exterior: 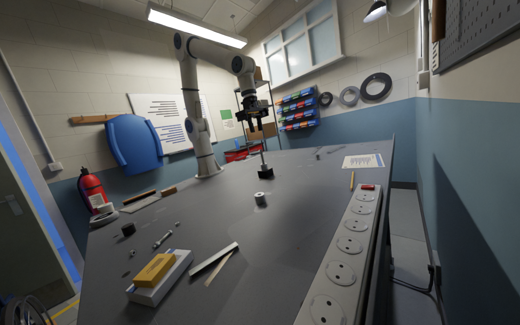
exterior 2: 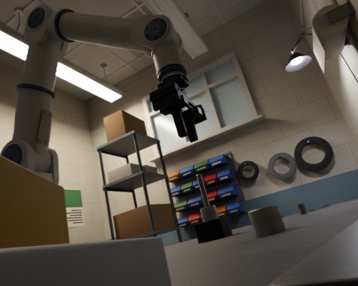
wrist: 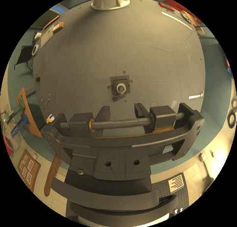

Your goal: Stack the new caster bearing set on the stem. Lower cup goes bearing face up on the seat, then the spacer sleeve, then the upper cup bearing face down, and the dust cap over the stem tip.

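Observation:
My gripper [exterior: 255,126] [exterior 2: 187,134] [wrist: 121,110] hangs open and empty high above the stem [exterior: 261,157] [exterior 2: 202,190] [wrist: 120,88], which stands upright on a black square base [exterior: 265,173] [exterior 2: 213,230]. A pale grey cylindrical part [exterior: 263,166] [exterior 2: 209,213] sits around the stem just above the base. A second pale grey cylindrical part with a centre hole [exterior: 260,198] [exterior 2: 266,221] stands on the bench nearer the front, apart from the base. A small black round part [exterior: 128,229] lies far off near the left edge of the bench.
A power strip [exterior: 345,250] runs along the right edge of the bench. A yellow block on a white box [exterior: 157,273], two flat strips [exterior: 214,259], a bolt [exterior: 162,239], a pencil [exterior: 351,180] and a paper sheet [exterior: 363,161] lie scattered on the bench.

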